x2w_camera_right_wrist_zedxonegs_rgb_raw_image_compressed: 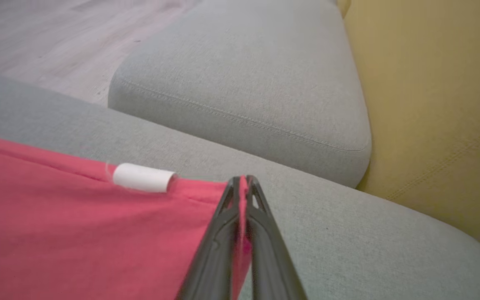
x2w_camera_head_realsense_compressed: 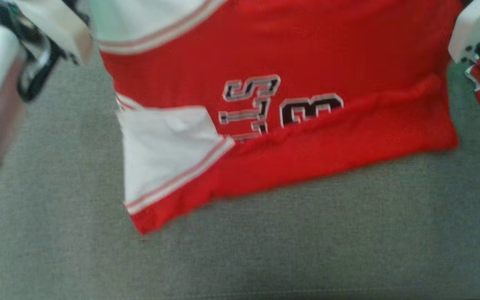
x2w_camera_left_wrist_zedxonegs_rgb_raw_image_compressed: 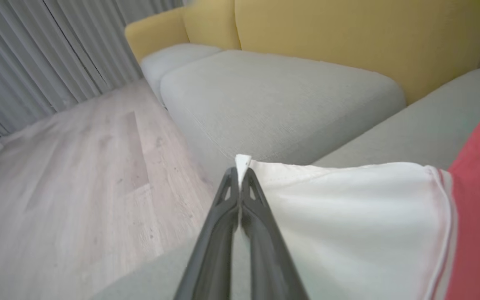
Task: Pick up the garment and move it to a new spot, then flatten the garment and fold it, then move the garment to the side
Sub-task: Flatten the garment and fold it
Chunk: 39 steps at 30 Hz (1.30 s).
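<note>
Clamping garment (x2w_camera_head_realsense_compressed: 306, 50) over grey cushion (x2w_camera_head_realsense_compressed: 265, 258): L hand (x2w_camera_left_wrist_zedxonegs_rgb_raw_image_compressed: 240, 171) on sleeve (x2w_camera_left_wrist_zedxonegs_rgb_raw_image_compressed: 348, 216), R hand (x2w_camera_right_wrist_zedxonegs_rgb_raw_image_compressed: 243, 180) on red edge.

Your garment (x2w_camera_head_realsense_compressed: 327, 50): red, white sleeves, red-striped trim, black lettering outlined white. You see the cushion (x2w_camera_left_wrist_zedxonegs_rgb_raw_image_compressed: 273, 91) grey, sofa back (x2w_camera_left_wrist_zedxonegs_rgb_raw_image_compressed: 348, 37) yellow.

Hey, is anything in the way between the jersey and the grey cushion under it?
Nothing visible. The left gripper is shut on the garment at its white sleeve, the right gripper is shut on its red edge, and the grey cushion beneath shows bare fabric.
</note>
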{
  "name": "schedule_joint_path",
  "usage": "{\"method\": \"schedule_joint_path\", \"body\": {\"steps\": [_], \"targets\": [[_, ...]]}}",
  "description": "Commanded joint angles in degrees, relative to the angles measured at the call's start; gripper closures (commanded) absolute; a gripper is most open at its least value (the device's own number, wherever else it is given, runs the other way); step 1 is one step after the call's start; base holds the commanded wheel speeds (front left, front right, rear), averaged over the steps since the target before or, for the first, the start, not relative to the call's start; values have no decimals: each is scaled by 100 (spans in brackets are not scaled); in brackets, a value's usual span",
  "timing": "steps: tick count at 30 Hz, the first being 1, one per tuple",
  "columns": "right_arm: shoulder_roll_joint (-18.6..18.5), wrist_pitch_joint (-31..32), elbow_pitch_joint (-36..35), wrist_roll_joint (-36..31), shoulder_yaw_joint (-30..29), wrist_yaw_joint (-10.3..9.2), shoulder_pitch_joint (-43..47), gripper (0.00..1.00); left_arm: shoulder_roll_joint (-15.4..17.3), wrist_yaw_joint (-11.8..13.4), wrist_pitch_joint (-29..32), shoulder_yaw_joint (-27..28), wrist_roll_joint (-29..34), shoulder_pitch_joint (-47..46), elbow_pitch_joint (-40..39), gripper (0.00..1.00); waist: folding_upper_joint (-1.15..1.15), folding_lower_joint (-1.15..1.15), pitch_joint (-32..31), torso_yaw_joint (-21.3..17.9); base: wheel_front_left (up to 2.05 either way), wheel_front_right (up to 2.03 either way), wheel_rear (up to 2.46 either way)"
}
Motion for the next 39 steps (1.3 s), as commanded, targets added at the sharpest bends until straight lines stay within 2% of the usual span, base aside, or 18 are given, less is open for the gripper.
{"method": "schedule_joint_path", "body": {"steps": [1, 5, 9, 14, 18, 23, 26, 33, 39], "targets": [[38, -156, -97, 52, -68, -5, -217, 100, 225, 55, -175, 205, 171, -536, 80, 100, 0, -1, 72, -65, 0, 0, 0], [243, -593, 103, 72, -113, -5, -507, 100, -12, 145, -692, 296, 354, -1047, 768, 100, 0, -1, 133, -144, 0, 0, 0], [345, -809, 322, 101, -65, -5, -536, 100, -233, 48, -885, 266, 328, -1154, 1239, 100, 0, -1, 62, -139, 0, 0, 0], [315, -993, 582, 278, 58, -5, -301, 100, -399, -122, -976, 49, 284, -906, 1562, 100, 0, -1, -183, -15, 0, 0, 0], [228, -1066, 672, 666, 146, -5, 50, 100, -429, -188, -1042, -112, 195, -510, 1600, 100, 0, -1, -467, 136, 0, 0, 0], [51, -1027, 635, 1064, 351, -5, 454, 100, -311, -225, -984, -326, 57, 7, 1402, 100, 0, -1, -729, 251, 0, 0, 0], [-127, -914, 583, 1284, 544, -5, 751, 100, -187, -237, -734, -548, -186, 506, 1062, 100, 0, -1, -903, 318, 0, 0, 0], [-583, -347, 176, 1829, 1108, -5, 1333, 100, 423, -241, -90, -1087, -639, 1343, 113, 100, 0, -1, -1076, 344, 0, 0, 0], [-979, -3, -221, 2029, 1593, -5, 1554, 100, 643, -213, 216, -1315, -744, 1768, -328, 100, 0, -1, -1071, 300, 0, 0, 0]]}}
